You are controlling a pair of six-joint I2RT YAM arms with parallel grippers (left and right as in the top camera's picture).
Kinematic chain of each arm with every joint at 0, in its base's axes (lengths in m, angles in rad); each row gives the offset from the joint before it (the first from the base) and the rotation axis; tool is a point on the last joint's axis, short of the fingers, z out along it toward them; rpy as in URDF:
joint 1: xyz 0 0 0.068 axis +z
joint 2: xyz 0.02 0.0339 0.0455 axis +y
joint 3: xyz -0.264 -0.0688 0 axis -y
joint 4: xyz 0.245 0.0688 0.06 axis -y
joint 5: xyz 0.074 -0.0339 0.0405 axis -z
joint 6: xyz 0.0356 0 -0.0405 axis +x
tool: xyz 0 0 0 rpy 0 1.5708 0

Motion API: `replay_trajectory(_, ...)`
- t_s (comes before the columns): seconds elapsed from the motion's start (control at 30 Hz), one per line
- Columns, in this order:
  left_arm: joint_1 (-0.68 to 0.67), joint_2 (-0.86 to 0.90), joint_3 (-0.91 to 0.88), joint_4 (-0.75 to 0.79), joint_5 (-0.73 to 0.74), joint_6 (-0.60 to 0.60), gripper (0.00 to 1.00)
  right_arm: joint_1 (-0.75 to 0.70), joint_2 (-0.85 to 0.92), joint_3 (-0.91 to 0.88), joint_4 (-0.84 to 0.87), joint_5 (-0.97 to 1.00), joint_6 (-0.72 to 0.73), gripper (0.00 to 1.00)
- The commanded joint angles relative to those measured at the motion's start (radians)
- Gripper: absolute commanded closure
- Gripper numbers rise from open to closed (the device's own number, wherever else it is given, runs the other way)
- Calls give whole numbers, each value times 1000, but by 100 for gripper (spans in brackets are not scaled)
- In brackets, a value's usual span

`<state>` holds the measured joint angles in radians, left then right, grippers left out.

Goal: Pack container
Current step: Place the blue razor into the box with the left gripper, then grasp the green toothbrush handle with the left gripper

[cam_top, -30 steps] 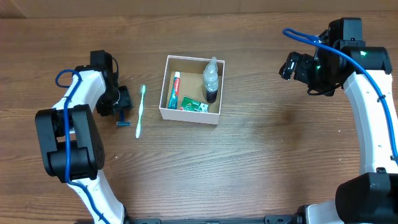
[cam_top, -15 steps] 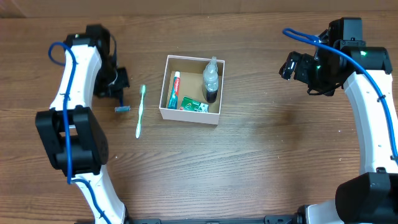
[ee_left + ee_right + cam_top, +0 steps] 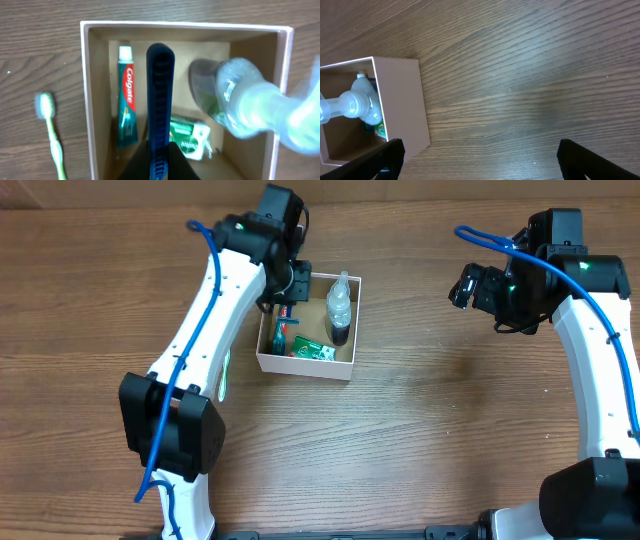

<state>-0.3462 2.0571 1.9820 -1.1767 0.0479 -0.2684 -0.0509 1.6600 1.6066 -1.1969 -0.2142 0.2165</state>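
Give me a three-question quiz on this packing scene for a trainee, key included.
1. Which item lies on the table outside the container?
A) toothpaste
B) toothbrush
C) clear bottle

2. True or false: the right gripper is holding something.

3. Fill in: the left gripper holds a blue ____ above the container.

Key: 1 B; 2 false, its fingers are spread with nothing between them; 3 razor.
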Motion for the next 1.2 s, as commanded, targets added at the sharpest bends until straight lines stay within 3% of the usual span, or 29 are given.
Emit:
replay_trajectory(0.0, 29, 0, -55, 20, 13, -52, 58, 2, 3, 16, 6, -8, 5, 0)
replay_trajectory(0.13, 88, -12, 2, -100, 39, 24, 60, 2, 3, 16, 6, -8, 5, 0)
replay_trajectory(0.2, 146, -12, 57, -191, 39, 67, 36, 2, 3, 16, 6, -8, 5, 0)
replay_trajectory(0.3, 214, -10, 55, -249, 26, 67, 28, 2, 3, 16, 6, -8, 5, 0)
replay_trajectory(0.4, 283, -10, -12, -204, 24, 66, 23, 2, 3, 16, 6, -8, 5, 0)
replay_trajectory(0.67, 300, -9, -323, 69, 31, 195, 23, 2, 3, 16, 6, -8, 5, 0)
replay_trajectory(0.73, 301, -9, -394, 141, 31, 205, 27, 2, 3, 16, 6, -8, 5, 0)
replay_trajectory(0.87, 301, -9, -461, 225, 22, 205, 39, 2, 3, 16, 6, -8, 5, 0)
replay_trajectory(1.07, 302, 1, -542, 324, 19, 226, 39, 2, 3, 16, 6, -8, 5, 0)
replay_trajectory(1.17, 302, 3, -569, 327, 14, 247, 44, 2, 3, 16, 6, -8, 5, 0)
